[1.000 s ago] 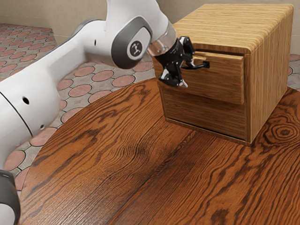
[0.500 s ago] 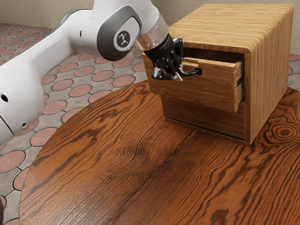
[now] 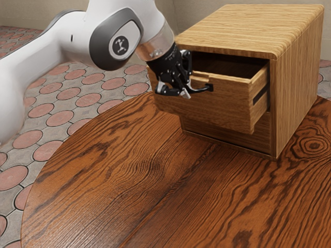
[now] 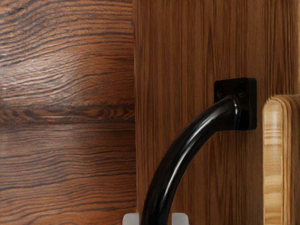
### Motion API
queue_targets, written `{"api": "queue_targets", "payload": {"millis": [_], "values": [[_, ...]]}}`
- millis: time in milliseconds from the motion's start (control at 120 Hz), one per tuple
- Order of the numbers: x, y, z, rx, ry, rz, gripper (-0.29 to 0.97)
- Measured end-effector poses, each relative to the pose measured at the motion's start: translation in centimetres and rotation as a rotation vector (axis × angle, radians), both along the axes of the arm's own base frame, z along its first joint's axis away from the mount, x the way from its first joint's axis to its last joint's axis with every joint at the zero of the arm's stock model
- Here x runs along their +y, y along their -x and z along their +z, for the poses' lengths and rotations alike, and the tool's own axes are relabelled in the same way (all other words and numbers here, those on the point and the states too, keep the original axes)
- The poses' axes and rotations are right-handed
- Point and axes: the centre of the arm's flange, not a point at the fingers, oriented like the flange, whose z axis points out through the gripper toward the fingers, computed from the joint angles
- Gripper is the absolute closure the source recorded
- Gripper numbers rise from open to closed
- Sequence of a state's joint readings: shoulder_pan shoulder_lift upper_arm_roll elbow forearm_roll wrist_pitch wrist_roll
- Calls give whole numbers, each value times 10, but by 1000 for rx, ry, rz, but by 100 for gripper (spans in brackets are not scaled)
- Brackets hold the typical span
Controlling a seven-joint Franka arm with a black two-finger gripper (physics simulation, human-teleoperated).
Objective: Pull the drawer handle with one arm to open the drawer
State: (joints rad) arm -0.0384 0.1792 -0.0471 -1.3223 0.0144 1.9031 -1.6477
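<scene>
Dark wood-grain tabletop (image 3: 155, 196) takes up the near and right of the exterior view, w/ a round-patterned tile floor (image 3: 77, 98) beyond its far-left edge. The white arm (image 3: 77, 36) comes in from the exterior view's upper left and reaches right. A light wooden cabinet (image 3: 295, 77) stands on the tabletop at the far right. Its upper drawer (image 3: 227, 101) is partly pulled out, so the front sticks out well past the cabinet face toward the exterior view's left, and the dark inside shows from above. The lower front sits flush. The black pincer (image 3: 174, 93) is at the drawer front, closed around the black handle (image 3: 199, 89) — narrow gap, the bar fills it. In the wrist view the curved handle (image 4: 187, 150) runs from its square mount plate (image 4: 236, 103) down between two pale finger pads (image 4: 131, 219), one on each side, touching it — drawer front behind, tabletop grain beside it.
</scene>
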Motion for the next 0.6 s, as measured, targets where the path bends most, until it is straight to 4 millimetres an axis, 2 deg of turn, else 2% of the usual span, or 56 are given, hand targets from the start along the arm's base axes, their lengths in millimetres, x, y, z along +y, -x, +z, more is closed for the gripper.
{"api": "queue_targets", "payload": {"millis": [600], "values": [[1,54,4,50,-11,-1,78]]}}
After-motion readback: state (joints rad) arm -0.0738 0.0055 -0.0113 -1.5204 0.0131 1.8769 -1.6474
